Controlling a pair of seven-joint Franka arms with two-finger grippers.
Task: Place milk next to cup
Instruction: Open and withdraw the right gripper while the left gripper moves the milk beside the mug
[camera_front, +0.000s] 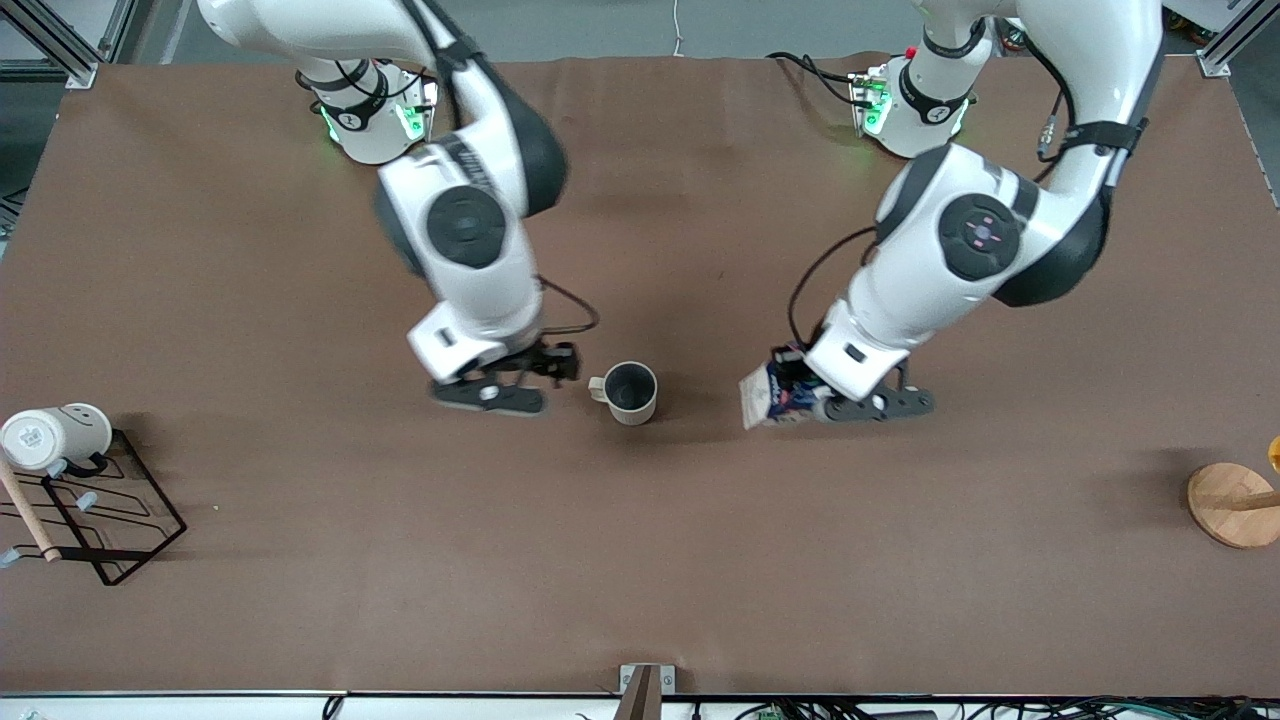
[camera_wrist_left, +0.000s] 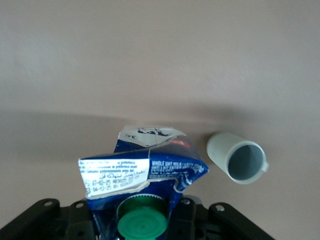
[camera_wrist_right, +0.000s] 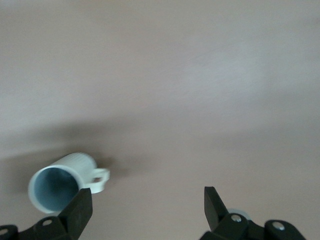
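Observation:
The cup (camera_front: 630, 392), a small grey-beige mug with a grey inside, stands upright mid-table with its handle toward the right arm's end. My left gripper (camera_front: 800, 402) is shut on the milk (camera_front: 765, 398), a blue and white carton with a green cap, held tilted well above the table beside the cup, toward the left arm's end. In the left wrist view the milk (camera_wrist_left: 145, 170) fills the jaws, with the cup (camera_wrist_left: 240, 160) a short gap away. My right gripper (camera_front: 497, 396) is open and empty beside the cup's handle. The right wrist view shows the cup (camera_wrist_right: 60, 182) next to one finger (camera_wrist_right: 80, 207).
A white smiley-face mug (camera_front: 55, 435) lies on a black wire rack (camera_front: 120, 520) with a wooden rod near the right arm's end. A round wooden base (camera_front: 1235, 505) stands at the left arm's end. The brown table (camera_front: 640, 560) is bare nearer the front camera.

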